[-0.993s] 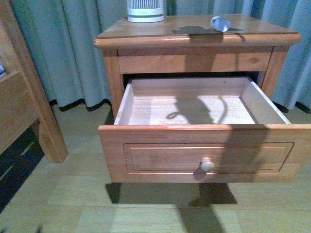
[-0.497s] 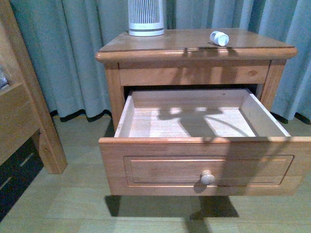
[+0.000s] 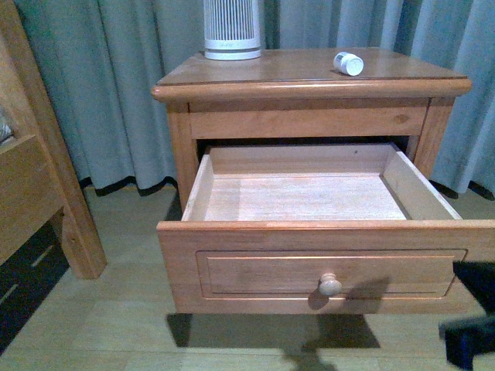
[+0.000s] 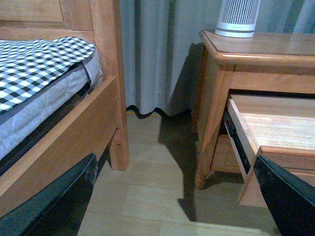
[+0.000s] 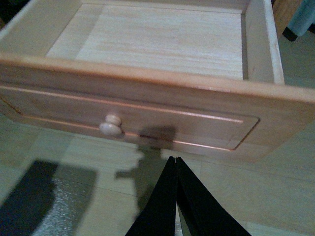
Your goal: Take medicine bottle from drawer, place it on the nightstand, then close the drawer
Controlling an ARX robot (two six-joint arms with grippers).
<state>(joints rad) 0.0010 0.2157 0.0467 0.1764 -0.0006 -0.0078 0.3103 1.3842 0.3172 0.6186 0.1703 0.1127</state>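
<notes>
- Small orange-brown wooden nightstand (image 3: 255, 73): one warm tone over top, sides and feet
- Wide orange-brown wooden drawer (image 3: 255, 267): recessed-panel front matches the cabinet, pale cream wood inside
- Round wooden knob (image 3: 330, 285): lighter beige
- Tiny white cylindrical plastic medicine bottle (image 3: 349, 62): white cap too
- Tall white ribbed cylinder (image 3: 231, 29): dark vertical slits
- Grey-blue pleated curtain (image 3: 116, 93): dark hem
- Checked fabric bed cover (image 4: 34, 64): black-and-white squares
- Pale tan plank floor (image 3: 116, 317)
</notes>
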